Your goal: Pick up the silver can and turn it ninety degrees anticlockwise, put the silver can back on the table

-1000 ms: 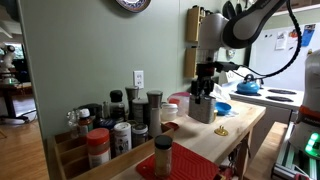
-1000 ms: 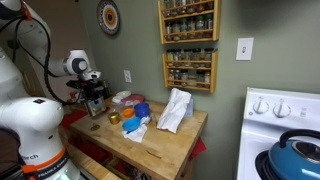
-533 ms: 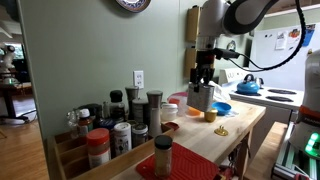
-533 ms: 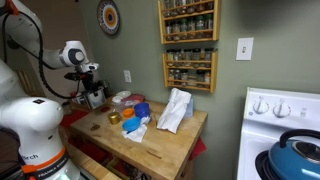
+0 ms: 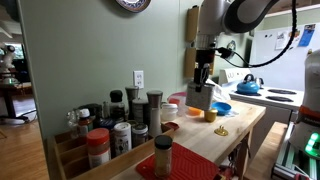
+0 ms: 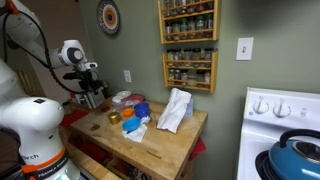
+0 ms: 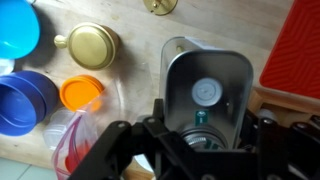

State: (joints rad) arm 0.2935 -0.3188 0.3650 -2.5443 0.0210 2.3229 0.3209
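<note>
Riding higher than a second ago: tool (image 5: 201, 88) and the silver can (image 5: 198, 99), both up from the bench (image 5: 240, 126), low against it before; hardly shifting over the last half second.

Clamping the silver can between dark fingers (image 7: 157, 120), jaws narrowed onto its two sides, per the wrist view.

Hanging upright under the tool, just above the pale wood and apart from it in an exterior view.

Showing, from above, a squarish dull-grey top with a pale round disc at its middle.

Lying near the can on the bench:
- brass-coloured pot (image 7: 92, 45)
- orange lid (image 7: 82, 92)
- dark blue bowl (image 7: 22, 102)
- light blue bowl (image 7: 14, 24)
- clear tub (image 7: 85, 140) with red inside
- small brass piece (image 7: 160, 5) at the top edge

Bordering the right edge of the wrist view: red surface (image 7: 296, 50).

Standing well apart from the can, at the near end of the bench in an exterior view: cluster of dark-capped spice jars (image 5: 118, 120), and brown-filled shaker (image 5: 162, 155) on a red mat (image 5: 190, 168).

Resting on the white stove (image 5: 283, 98) beyond the bench: blue kettle (image 5: 248, 87).

Lying mid-bench in an exterior view: white cloth (image 6: 175, 110).

Hanging on the green wall: two spice racks (image 6: 188, 45).
</note>
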